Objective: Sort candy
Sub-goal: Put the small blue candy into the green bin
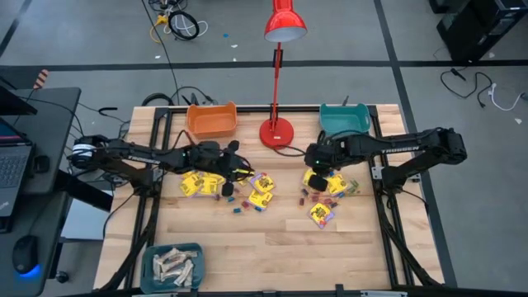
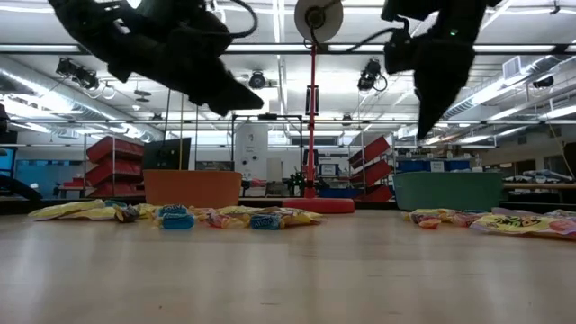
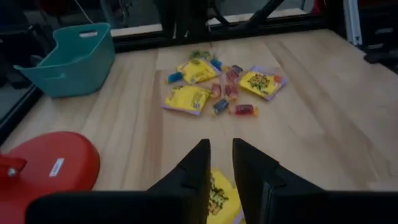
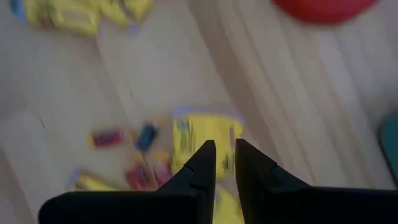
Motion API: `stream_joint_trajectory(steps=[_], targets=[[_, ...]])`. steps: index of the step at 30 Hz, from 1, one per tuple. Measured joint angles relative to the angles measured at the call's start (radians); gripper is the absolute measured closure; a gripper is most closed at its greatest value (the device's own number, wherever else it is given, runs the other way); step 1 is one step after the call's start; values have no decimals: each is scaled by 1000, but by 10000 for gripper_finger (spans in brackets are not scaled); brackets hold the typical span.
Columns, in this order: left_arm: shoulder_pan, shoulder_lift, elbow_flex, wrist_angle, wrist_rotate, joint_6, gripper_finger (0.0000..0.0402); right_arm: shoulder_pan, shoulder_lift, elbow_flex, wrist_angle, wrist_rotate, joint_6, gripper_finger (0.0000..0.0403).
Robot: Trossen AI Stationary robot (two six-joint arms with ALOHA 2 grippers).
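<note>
Candy [image 1: 262, 191] lies scattered over the middle of the table [image 1: 272, 247] in two loose heaps: yellow packets and tiny red, blue and brown pieces at left centre, a second heap [image 1: 323, 213] at right centre. Pale bars [image 1: 173, 266] already fill a teal bin at the near left corner; an orange bin [image 1: 212, 120] and a second teal bin [image 1: 344, 120] stand at the far edge, either side of a red lamp [image 1: 278, 130].

The left hand [image 3: 221, 163] hangs above the left heap with a yellow packet [image 3: 219, 198] seen past its tips, but the hand is tilted well over, so that packet lies ahead of and below it. The fingers are nearly together with only a narrow slit between, holding nothing that I can see. The right hand [image 4: 222, 160] hovers over the right heap, a yellow packet [image 4: 202, 138] just past its tips, fingers likewise close together and empty. Each arm is nearer its own heap.

From table height both hands sit clearly above the candy, not touching it. The packet ahead of the left hand is half hidden by the fingers, so its long axis cannot be read. The right wrist view smears the small pieces.
</note>
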Motion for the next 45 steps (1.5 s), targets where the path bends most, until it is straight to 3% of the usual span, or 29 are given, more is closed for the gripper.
stream_joint_trajectory(steps=[8,18,22,29,34,39,45], targets=[[-7,-155,-66,-41,1,-19,375,36,0,0,-59,-2,24,355],[-37,-296,-111,-177,-7,-64,378,100,0,-1,-10,5,58,355],[-39,-302,-111,-203,-8,-65,378,119,0,-4,108,56,6,355],[-39,-298,-111,-253,-64,-84,378,159,0,-62,475,118,-197,355],[-39,-298,-111,-267,-65,-90,378,154,0,-66,602,145,-255,355],[-39,-298,-111,-267,-107,-90,378,148,0,-66,650,145,-298,355],[-39,-297,-111,-271,-112,-90,378,145,0,-66,553,207,-289,355]])
